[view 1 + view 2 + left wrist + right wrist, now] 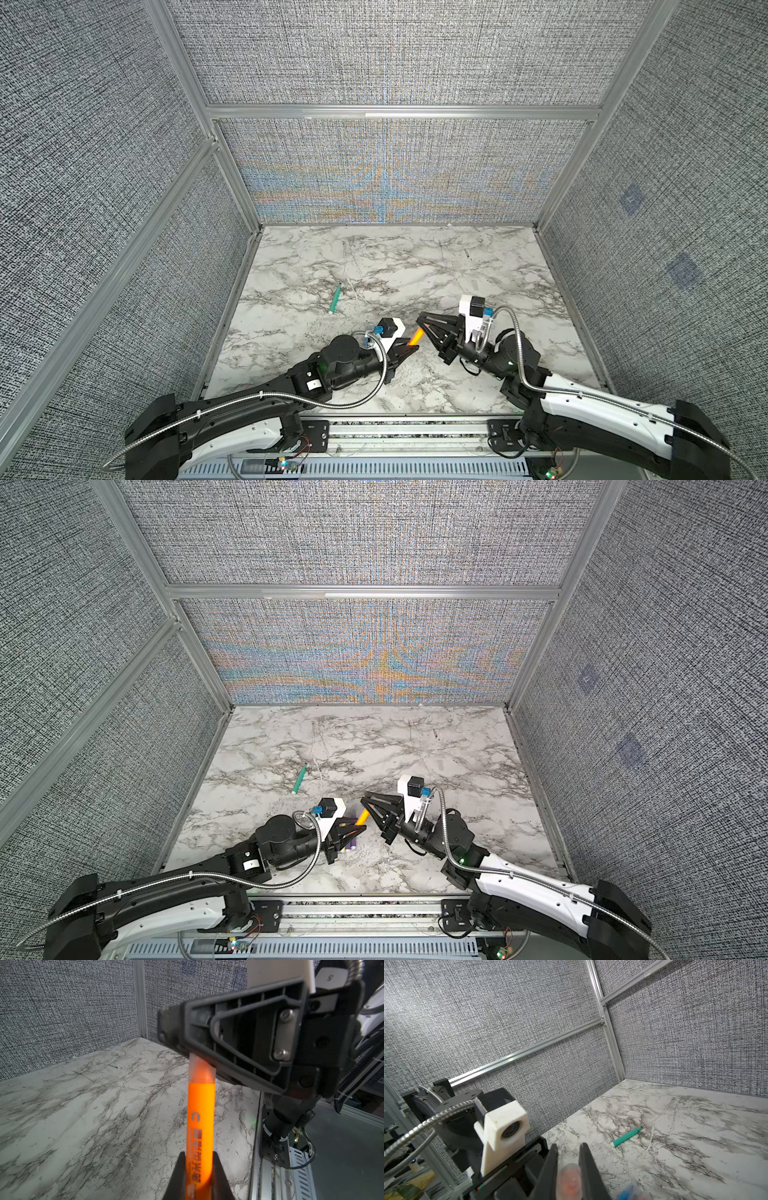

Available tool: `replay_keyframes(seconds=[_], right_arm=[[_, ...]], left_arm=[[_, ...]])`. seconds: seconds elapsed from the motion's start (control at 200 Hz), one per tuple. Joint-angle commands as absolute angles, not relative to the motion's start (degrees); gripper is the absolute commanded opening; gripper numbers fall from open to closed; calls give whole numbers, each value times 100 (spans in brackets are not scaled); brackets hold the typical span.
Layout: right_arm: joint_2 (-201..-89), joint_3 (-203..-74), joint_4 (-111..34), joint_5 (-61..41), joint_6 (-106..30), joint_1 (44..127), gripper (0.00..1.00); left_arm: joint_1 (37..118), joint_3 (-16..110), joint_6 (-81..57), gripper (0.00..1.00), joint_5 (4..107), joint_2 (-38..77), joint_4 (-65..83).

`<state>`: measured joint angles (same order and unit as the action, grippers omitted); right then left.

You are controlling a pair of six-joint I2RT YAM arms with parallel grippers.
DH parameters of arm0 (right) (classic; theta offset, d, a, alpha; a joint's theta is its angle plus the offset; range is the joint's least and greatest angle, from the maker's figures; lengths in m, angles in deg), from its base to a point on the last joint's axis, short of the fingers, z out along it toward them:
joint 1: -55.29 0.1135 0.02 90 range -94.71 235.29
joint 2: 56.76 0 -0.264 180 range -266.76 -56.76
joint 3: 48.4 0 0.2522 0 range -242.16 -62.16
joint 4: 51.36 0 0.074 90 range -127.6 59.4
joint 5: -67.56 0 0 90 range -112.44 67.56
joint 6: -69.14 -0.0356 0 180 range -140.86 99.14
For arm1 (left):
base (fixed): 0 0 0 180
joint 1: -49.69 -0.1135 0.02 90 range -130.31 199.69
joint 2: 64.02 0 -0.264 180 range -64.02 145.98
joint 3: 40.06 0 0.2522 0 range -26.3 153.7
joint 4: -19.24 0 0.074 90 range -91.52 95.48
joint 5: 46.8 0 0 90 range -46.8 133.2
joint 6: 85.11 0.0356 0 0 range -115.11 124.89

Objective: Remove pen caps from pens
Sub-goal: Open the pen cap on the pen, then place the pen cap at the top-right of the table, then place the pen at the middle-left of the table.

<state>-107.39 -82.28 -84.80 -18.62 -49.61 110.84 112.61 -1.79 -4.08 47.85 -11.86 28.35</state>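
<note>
Left wrist view: the orange pen (200,1124) is clamped by its barrel between the closed jaws of the left gripper (199,1165). Its far end, covered by a clear pen cap (201,1072), is pinched in the closed jaws of the right gripper (178,1039). Beyond the left jaws, a grey "C" logo is printed on the barrel, followed by a column of grey characters that cannot be read. In both top views, the green pen (336,298) (300,779) is seen lying on the marble table (374,257), well apart from both sets of jaws. Purple pens (351,845) are partly visible beneath the left jaws.
</note>
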Motion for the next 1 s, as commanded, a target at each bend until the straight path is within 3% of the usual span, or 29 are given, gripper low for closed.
replay_keyframes(seconds=[0.0,0.59,0.675,0.845,0.995], right_arm=[[-10715,-8219,-8552,-2047,-4683,11038,2],[-9987,-10026,-8096,-2245,-3519,10561,0],[-9881,-10591,-6878,-2859,-3137,10559,0],[-11174,-12261,-3098,-5861,-2491,10101,0],[-12351,-12318,-2184,-5418,-3037,9193,0]], left_arm=[[11262,-129,-504,0,4856,-1166,3123],[11253,-600,-724,0,3997,-995,2959],[11213,-507,-932,0,3358,-994,2591],[10443,10,-1444,0,2405,-1033,1065],[9267,841,-1210,0,2427,-463,-70]])
